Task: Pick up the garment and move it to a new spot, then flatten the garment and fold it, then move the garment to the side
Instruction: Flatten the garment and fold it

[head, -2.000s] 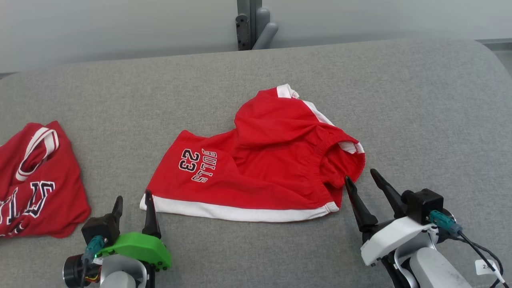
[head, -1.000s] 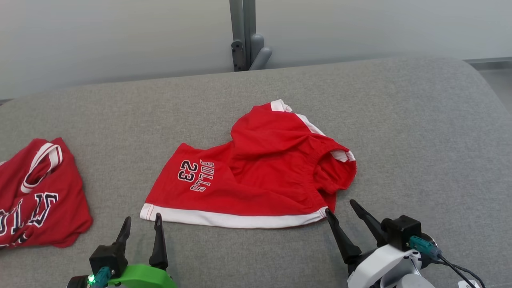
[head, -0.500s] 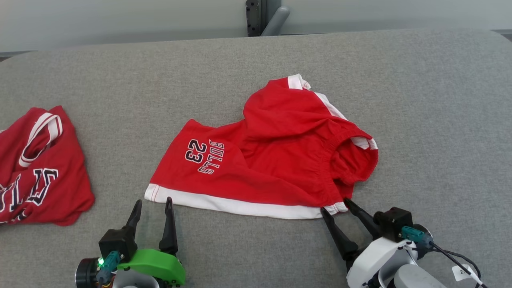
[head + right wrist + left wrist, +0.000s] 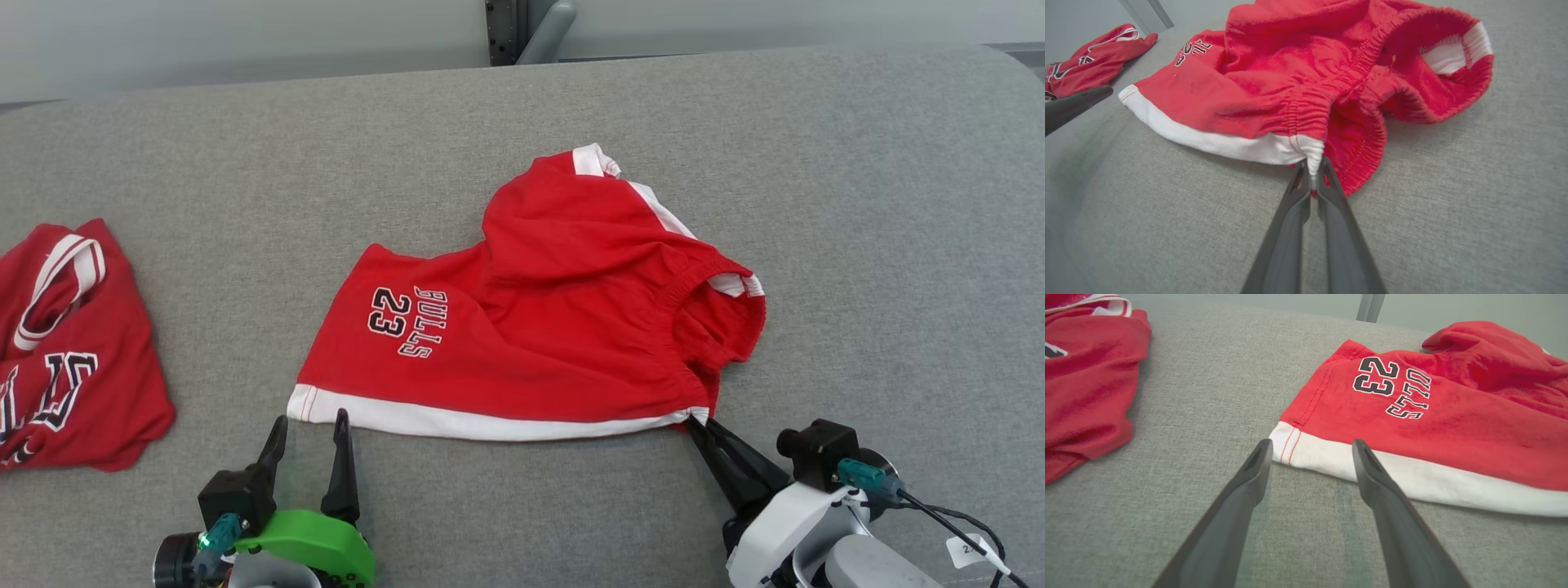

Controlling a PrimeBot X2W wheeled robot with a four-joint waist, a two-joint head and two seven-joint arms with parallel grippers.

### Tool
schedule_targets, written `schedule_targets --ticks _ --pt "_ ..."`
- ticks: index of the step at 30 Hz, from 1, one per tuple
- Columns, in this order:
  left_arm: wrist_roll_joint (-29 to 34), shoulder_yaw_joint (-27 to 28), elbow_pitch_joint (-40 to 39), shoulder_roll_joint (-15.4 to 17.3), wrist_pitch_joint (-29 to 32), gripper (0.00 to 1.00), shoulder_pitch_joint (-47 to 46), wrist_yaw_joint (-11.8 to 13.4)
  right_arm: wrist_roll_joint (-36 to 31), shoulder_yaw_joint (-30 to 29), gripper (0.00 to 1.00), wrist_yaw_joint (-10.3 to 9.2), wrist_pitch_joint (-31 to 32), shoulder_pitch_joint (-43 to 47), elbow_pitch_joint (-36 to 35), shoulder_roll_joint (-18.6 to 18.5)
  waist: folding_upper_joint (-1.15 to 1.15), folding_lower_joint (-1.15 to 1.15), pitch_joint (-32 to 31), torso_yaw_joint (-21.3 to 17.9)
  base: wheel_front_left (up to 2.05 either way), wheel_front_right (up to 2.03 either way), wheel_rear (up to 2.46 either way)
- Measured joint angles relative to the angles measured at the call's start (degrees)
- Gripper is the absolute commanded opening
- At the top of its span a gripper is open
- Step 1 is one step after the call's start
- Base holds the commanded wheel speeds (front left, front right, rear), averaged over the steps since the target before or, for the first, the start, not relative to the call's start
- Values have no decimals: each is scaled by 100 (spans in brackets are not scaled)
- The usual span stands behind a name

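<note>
The red shorts (image 4: 539, 327) lie rumpled near the middle of the grey padded surface (image 4: 857, 204). One leg is spread fairly flat toward the robot's left, its "BULLS 23" print facing up. The rest is bunched into a hump toward the far side. A white band (image 4: 490, 423) runs along the edge nearest the robot, and the elastic waistband (image 4: 718, 318) gapes open at the robot's right end.

The right gripper (image 4: 700, 423) has its two dark fingers pressed together on the near right corner of the shorts, just where the white band meets the gathered waistband. The right wrist view shows a pinch of that white corner caught between the tips. The cloth around it sits low on the surface.

The left gripper (image 4: 310, 418) has its fingers spread apart and holds nothing. It stands at the near left corner of the shorts. In the left wrist view the end of the white band lies just beyond and between the two tips. Whether the inner tip touches the cloth I cannot tell.

A red jersey (image 4: 73, 359) with white trim lies crumpled at the far left of the surface, well apart from the shorts. A grey post (image 4: 522, 28) rises beyond the far edge.
</note>
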Motion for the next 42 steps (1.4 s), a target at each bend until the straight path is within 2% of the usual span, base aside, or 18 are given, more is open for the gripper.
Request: schedule_targets --ticks 9,24,25,26,28,29,31,32,42 --pt "-86 119 235 0 1 100 -1 -76 41 45 0 0 -1 23 -5 -183 0 0 22 -221 0 0 0" --pt "-160 234 506 1 0 100 -199 -234 64 126 0 -1 -1 -80 -23 -225 0 0 172 -337 0 0 0" --pt "-157 233 503 1 0 95 -201 -248 69 129 0 -1 -1 -87 -24 -222 0 0 177 -345 0 0 0" --pt "-153 235 494 1 0 82 -202 -252 73 130 0 0 -1 -88 -24 -219 0 0 180 -351 0 0 0" --pt "-152 225 491 1 0 47 -202 -257 90 131 0 0 -1 -88 -22 -211 0 0 177 -356 0 0 0" --pt "-151 218 498 1 0 39 -201 -258 102 131 0 0 -1 -88 -20 -207 0 0 175 -357 0 0 0" --pt "-140 211 504 1 0 10 -197 -260 105 130 0 0 -1 -88 -20 -198 0 0 178 -354 0 0 0" --pt "-125 200 509 1 0 0 -196 -276 107 124 0 0 -1 -88 -19 -194 0 0 180 -349 0 0 0" --pt "-34 307 -20 0 1 0 -191 -380 155 -200 0 -1 0 -94 -374 -105 0 0 42 -246 0 0 0"
